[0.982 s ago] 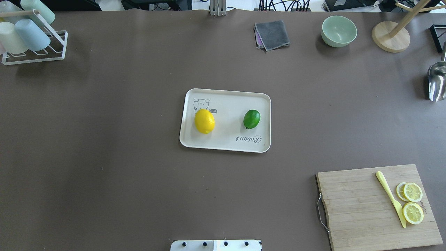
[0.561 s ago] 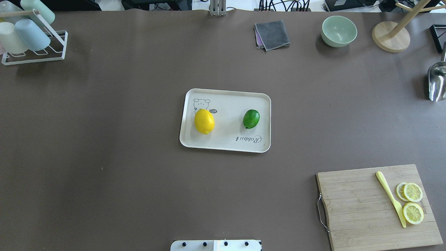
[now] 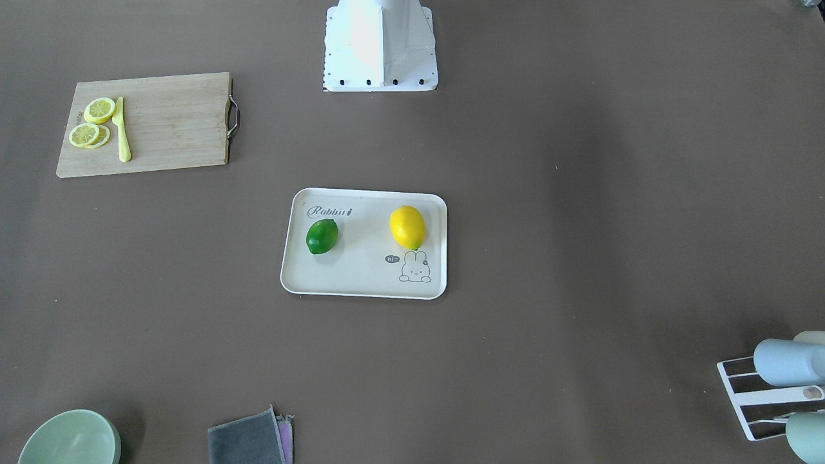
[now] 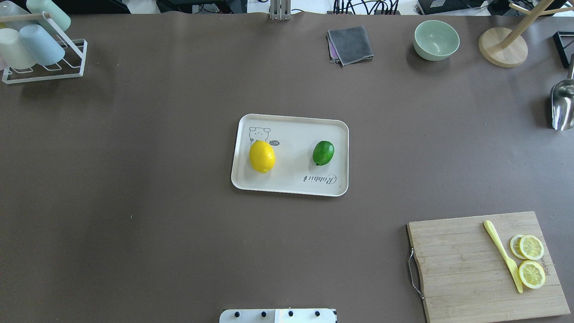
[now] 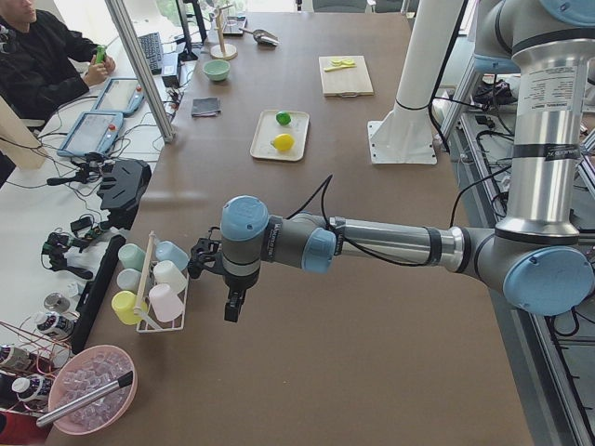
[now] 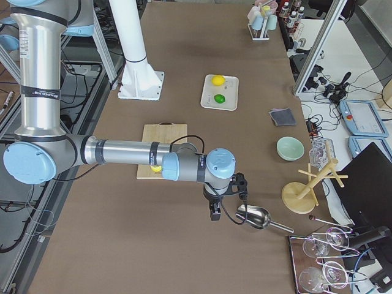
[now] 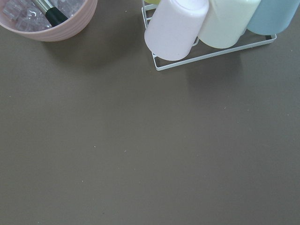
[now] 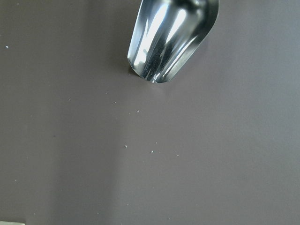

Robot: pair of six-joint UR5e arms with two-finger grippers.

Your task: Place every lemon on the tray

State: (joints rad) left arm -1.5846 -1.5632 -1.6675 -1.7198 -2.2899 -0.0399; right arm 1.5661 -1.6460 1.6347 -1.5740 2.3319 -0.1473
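The cream-white tray (image 4: 291, 184) (image 3: 361, 283) lies at the table's middle. The yellow lemon (image 4: 262, 155) (image 3: 407, 227) rests on it near the bunny drawing. The dark green lemon (image 4: 323, 153) (image 3: 321, 236) rests on it near the "Rabbit" lettering. Both also show small in the side views, the yellow one (image 5: 283, 142) (image 6: 217, 79) and the green one (image 5: 284, 118) (image 6: 220, 98). My left gripper (image 5: 232, 307) hangs over the table's left end by the cup rack; I cannot tell its state. My right gripper (image 6: 214, 213) hangs at the right end by the metal scoop; I cannot tell its state.
A wooden cutting board (image 4: 466, 264) with lemon slices (image 4: 531, 260) and a yellow knife (image 4: 502, 255) lies at front right. A cup rack (image 4: 40, 49), a grey cloth (image 4: 350, 45), a green bowl (image 4: 436, 40), a wooden stand (image 4: 502, 47) and a metal scoop (image 4: 563, 105) line the far and side edges.
The yellow lemon has rocked very slightly to the left on the tray. Nothing else has visibly moved.
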